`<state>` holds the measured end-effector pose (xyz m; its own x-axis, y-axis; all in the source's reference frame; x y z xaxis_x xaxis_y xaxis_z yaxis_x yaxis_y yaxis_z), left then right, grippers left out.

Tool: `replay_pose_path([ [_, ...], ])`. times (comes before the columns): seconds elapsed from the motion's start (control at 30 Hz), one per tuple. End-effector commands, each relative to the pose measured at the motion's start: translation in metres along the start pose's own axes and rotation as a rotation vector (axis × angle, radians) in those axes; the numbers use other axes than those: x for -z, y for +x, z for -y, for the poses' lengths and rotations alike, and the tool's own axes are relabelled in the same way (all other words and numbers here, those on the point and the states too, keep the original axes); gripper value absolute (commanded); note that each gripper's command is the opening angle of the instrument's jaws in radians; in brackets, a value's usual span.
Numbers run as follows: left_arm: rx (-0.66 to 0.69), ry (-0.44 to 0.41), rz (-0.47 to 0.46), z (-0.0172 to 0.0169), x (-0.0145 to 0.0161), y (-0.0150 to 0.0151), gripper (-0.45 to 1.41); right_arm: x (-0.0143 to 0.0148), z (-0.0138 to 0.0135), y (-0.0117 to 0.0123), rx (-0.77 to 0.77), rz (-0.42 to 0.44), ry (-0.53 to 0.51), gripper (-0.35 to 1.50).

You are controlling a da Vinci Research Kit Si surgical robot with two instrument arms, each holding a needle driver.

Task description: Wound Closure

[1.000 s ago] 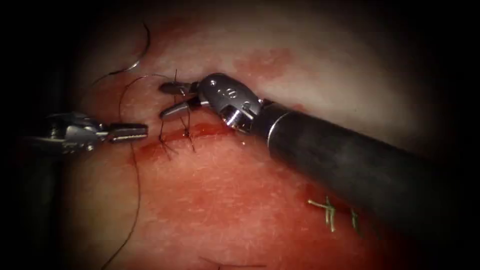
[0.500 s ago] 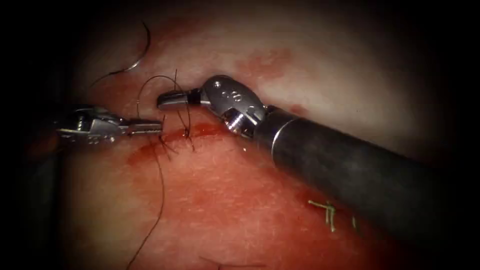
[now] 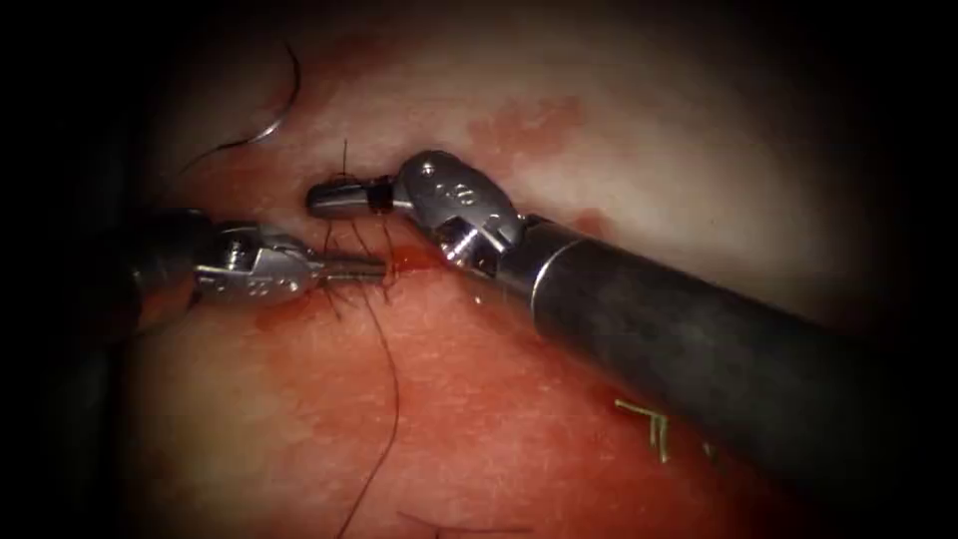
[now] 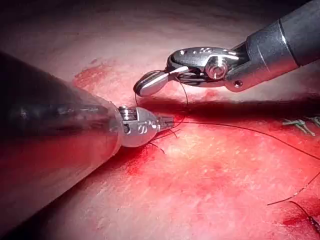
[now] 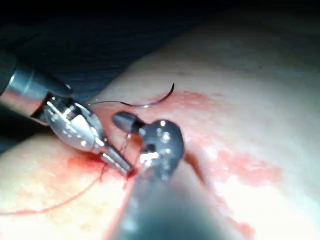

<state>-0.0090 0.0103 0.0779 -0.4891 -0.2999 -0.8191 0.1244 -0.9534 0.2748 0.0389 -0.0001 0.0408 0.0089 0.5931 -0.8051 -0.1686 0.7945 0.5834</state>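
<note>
Here the left tool (image 3: 354, 268) has come in from 9 o'clock over the last second. Its jaws are now together on the dark thread (image 3: 389, 389) right at the cut (image 3: 419, 258), beside the short cut ends of thread (image 3: 334, 299). From that grip the thread runs down toward 6 o'clock across the tissue (image 3: 479, 419).

The right tool (image 3: 334, 198) lies just above, at about 12 o'clock from the left jaws. One second ago its jaws stood apart; now they are closed, with thread strands around them, so they appear to be clamped on the thread.

The curved needle (image 3: 284, 100) lies free on the tissue toward 11 o'clock, on the left part of the field. Neither tool holds it, and it is not in the tissue.

An older pale stitch (image 3: 654, 424) sits at 5 o'clock near the right shaft.

For good work in this step, both grips should probably stay close to the cut. The tension on the thread should be even, so that the wound edges meet without tearing. Red fluid (image 3: 299, 317) marks the cut line.
</note>
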Motion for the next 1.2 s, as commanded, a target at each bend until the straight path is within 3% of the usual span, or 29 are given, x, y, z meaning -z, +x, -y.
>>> replay_pose_path([
  [0.03,0.000,0.000,-0.002,0.0003,-0.0007,-0.0003,-0.45,-0.0011,-0.0003,0.0000,0.003,-0.001,0.004,0.54],
  [0.4,0.008,-0.004,-0.019,0.0005,-0.0008,0.0001,-0.45,-0.0022,0.0001,-0.0009,-0.024,0.011,-0.034,0.54],
  [0.5,0.008,-0.003,-0.019,0.0005,-0.0009,0.0002,-0.45,-0.0026,0.0000,-0.0014,-0.073,0.030,-0.110,0.57],
  [0.73,0.013,-0.004,-0.021,0.0000,-0.0004,0.0010,-0.45,-0.0022,-0.0008,-0.0019,-0.233,0.076,-0.285,0.46],
  [0.93,0.016,-0.006,-0.021,0.0000,0.0000,0.0019,-0.45,-0.0025,-0.0007,-0.0024,-0.355,0.136,-0.382,0.71],
  [1.2,0.027,-0.008,-0.014,0.0006,0.0001,0.0020,-0.45,-0.0029,-0.0017,-0.0037,-0.527,0.224,-0.499,0.89],
])
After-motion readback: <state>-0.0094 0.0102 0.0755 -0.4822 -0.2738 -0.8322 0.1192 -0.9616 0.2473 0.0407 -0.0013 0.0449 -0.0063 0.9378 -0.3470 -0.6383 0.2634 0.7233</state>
